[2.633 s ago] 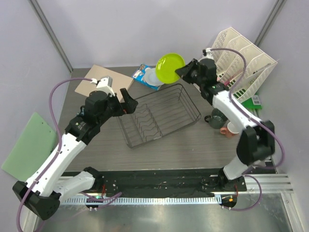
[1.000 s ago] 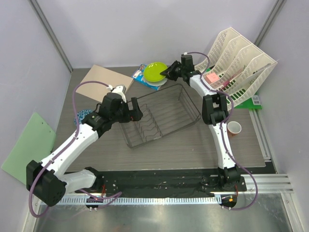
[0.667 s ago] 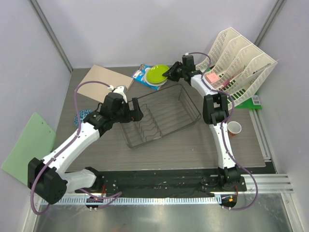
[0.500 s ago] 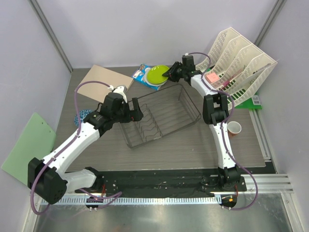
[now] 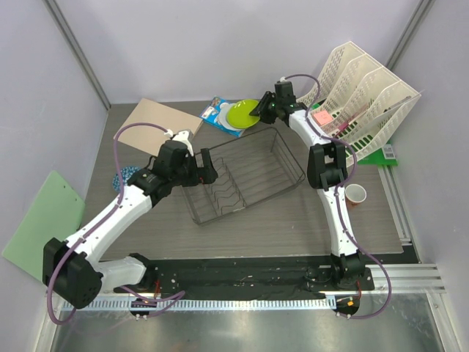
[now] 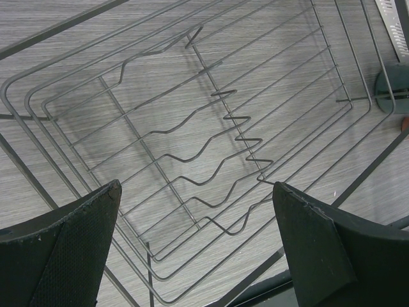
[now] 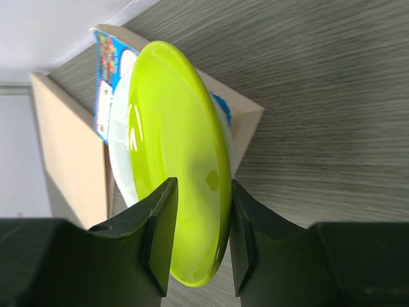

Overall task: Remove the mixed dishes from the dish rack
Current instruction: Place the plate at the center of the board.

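- Lowered since earlier, the lime-green plate [image 5: 242, 114] lies on the white plate [image 7: 119, 150] beyond the dish rack [image 5: 291, 153].
- Placing step: right gripper [image 5: 258, 111] straddles its rim; clamped or slack, I cannot tell.
- Idle left gripper [image 6: 197, 188] gapes above the rack.
- Next: release, retreat.

The lime-green round plate [image 7: 172, 128] lies nested on the white round plate [image 7: 118, 147], whose rim shows along one side. Beneath both is a blue printed snack packet [image 7: 108, 57], and beside them a flat tan board [image 7: 64, 147] on the grey wood-grain table [image 7: 319, 96]. The right gripper [image 7: 203, 192] straddles the green rim, its jaws parted
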{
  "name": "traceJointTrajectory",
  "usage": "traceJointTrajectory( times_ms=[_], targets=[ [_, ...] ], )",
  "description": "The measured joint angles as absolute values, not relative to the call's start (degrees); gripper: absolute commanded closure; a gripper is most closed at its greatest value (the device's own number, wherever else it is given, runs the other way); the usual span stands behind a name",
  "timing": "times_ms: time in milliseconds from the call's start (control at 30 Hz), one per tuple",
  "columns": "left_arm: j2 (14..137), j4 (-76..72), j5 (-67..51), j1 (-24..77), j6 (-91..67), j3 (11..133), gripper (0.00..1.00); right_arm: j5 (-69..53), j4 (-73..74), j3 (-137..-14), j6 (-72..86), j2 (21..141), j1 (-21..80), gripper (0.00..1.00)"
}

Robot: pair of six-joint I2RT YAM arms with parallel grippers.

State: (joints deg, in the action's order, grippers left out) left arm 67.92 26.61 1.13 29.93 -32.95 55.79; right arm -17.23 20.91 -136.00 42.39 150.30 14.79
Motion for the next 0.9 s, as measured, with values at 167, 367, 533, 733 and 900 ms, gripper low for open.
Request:
traceJointTrajectory(
  times_ms=[167, 367, 533, 733, 900],
  targets=[
    [68.2, 26.6, 1.0, 29.9, -33.0, 55.8, 0.00, -14.7, 24.3, -136.0, 40.2, 149.9, 14.8, 0.58],
    [68.4, 26.6, 0.9, 29.9, -33.0, 55.8, 0.00, -14.2, 25.8, -136.1, 39.2, 149.9, 14.7, 0.74],
    [68.5, 26.5, 0.9, 29.9, -33.0, 55.8, 0.00, -14.3, 25.1, -137.1, 39.2, 149.7, 14.9, 0.83],
    [68.5, 26.5, 0.9, 29.9, -33.0, 55.8, 0.00, -14.2, 24.7, -137.7, 39.3, 149.6, 15.0, 0.89],
    [68.5, 26.4, 0.9, 29.9, -33.0, 55.7, 0.00, -14.2, 24.7, -138.0, 39.3, 149.6, 15.1, 0.94]
  ],
)
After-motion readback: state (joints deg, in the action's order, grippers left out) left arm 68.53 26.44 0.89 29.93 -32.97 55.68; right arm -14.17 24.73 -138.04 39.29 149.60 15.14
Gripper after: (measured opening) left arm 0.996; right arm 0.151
